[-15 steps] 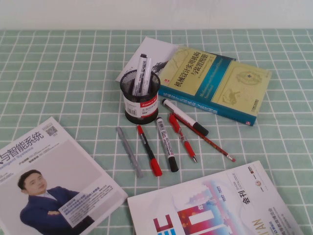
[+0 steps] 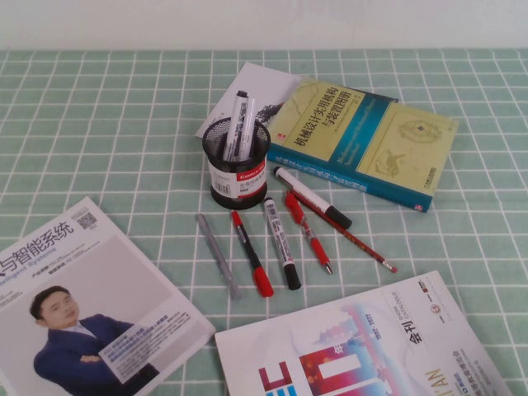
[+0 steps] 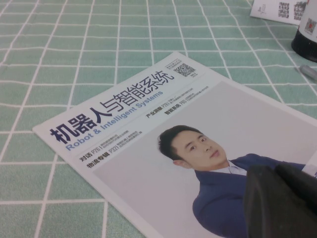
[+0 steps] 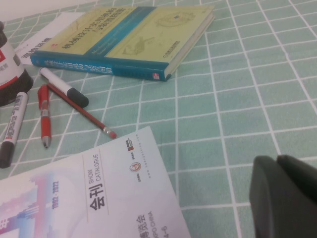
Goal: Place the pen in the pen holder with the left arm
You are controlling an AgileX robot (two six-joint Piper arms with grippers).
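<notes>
The green checked tablecloth [image 2: 99, 115] carries, from largest down, a magazine with a man's portrait [image 2: 74, 305] at the robot's near left, a show catalogue [image 2: 363, 346] at the near right, and a yellow-and-teal book [image 2: 363, 140] behind the pens. The black mesh pen holder [image 2: 237, 163] stands upright left of the book, with markers already in it. The grey pen [image 2: 218, 256] lies flat on the cloth just in front of the holder, leftmost in a row of pens, beside but apart from the red-capped black pen [image 2: 251, 252]. The left gripper [image 3: 282, 203] hovers low over the portrait magazine, its fingers closed and empty. The right gripper [image 4: 285, 196] hangs near the catalogue; it is closed too. The pen looks light, stiff and smooth, so likely to roll or slip; gripping across its middle seems safest.
</notes>
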